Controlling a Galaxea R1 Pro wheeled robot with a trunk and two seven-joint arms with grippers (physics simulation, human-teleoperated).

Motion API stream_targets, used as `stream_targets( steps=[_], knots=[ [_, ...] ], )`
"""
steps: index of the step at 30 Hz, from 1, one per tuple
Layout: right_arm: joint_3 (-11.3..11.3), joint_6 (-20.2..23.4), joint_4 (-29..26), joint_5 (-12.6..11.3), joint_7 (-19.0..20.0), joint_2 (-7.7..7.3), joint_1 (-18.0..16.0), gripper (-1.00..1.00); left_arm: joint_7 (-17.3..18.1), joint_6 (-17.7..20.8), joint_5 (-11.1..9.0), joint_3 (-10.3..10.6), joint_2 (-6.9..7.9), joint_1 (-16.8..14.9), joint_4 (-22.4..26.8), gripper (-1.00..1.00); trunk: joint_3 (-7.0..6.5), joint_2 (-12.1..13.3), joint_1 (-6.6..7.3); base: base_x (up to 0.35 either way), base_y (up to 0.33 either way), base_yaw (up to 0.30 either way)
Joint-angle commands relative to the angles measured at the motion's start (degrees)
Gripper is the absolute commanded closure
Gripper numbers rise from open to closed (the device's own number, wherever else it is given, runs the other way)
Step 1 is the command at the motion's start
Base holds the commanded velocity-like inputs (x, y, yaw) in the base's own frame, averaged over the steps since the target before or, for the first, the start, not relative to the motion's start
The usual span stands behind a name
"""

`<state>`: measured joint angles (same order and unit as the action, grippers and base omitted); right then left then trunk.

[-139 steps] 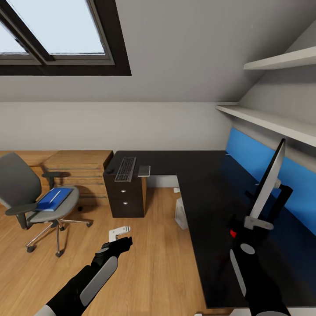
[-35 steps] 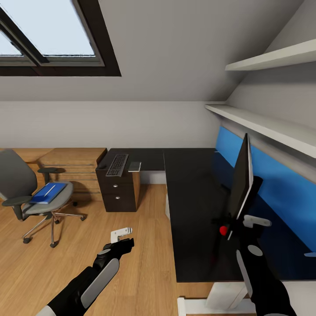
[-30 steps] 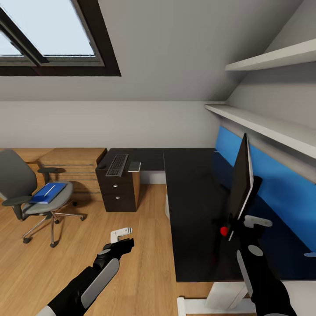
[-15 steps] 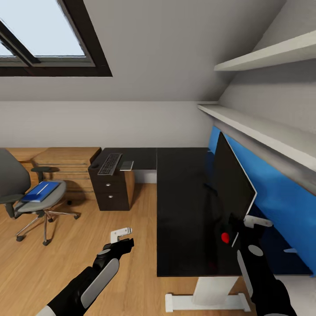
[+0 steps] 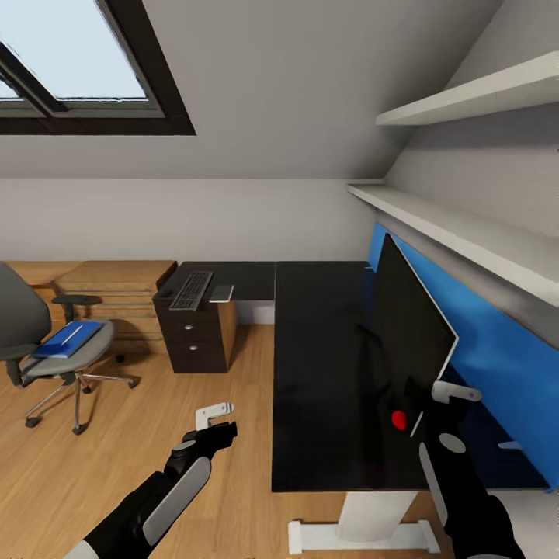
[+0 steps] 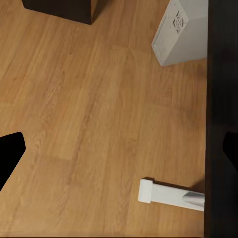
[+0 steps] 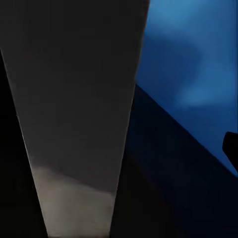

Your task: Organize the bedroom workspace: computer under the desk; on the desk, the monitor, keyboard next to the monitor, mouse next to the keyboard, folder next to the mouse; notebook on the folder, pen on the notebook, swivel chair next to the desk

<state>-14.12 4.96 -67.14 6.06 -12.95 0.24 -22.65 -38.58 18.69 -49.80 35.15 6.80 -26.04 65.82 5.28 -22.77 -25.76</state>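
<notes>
black monitor (image 5: 407, 326) by open right tool (image 5: 423, 407) | over desk (image 5: 326, 373) | blue folder (image 5: 66, 339) on swivel chair (image 5: 46, 349)

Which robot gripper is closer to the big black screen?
Right. The right gripper is at the monitor's lower edge, over the desk; the left gripper hangs above the floor, well away.

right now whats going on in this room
The right claw is open at the monitor's lower corner over the desk. The left claw hangs empty above the floor. The keyboard lies on the far end of the desk, and the folder is on the chair.
</notes>
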Motion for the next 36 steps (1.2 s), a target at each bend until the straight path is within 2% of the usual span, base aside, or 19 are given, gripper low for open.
stream_targets(
  steps=[1, 7, 20, 36],
  knots=[
    [-0.03, 0.50, -0.09, 0.62, -0.14, 0.02, -0.04, -1.00, -0.44, 0.12, -0.30, 0.18, 0.06, -0.08, 0.10, -1.00, 0.14, -0.15, -0.03, -0.148, -0.157, 0.000],
    [-0.01, 0.49, -0.12, 0.62, -0.15, 0.02, -0.06, -1.00, -0.44, 0.12, -0.30, 0.17, 0.05, -0.07, 0.10, -1.00, 0.14, -0.15, -0.03, -0.096, -0.123, 0.000],
    [0.06, 0.56, -0.18, 0.62, -0.14, 0.05, -0.04, -1.00, -0.39, 0.12, -0.33, 0.16, 0.05, -0.09, 0.10, -1.00, 0.14, -0.15, -0.03, -0.005, -0.007, 0.000],
    [0.06, 0.49, -0.18, 0.62, -0.11, 0.11, -0.06, -1.00, -0.44, 0.03, -0.13, 0.18, 0.14, -0.07, 0.10, -1.00, 0.14, -0.15, -0.03, -0.061, -0.115, 0.000]
  ],
)
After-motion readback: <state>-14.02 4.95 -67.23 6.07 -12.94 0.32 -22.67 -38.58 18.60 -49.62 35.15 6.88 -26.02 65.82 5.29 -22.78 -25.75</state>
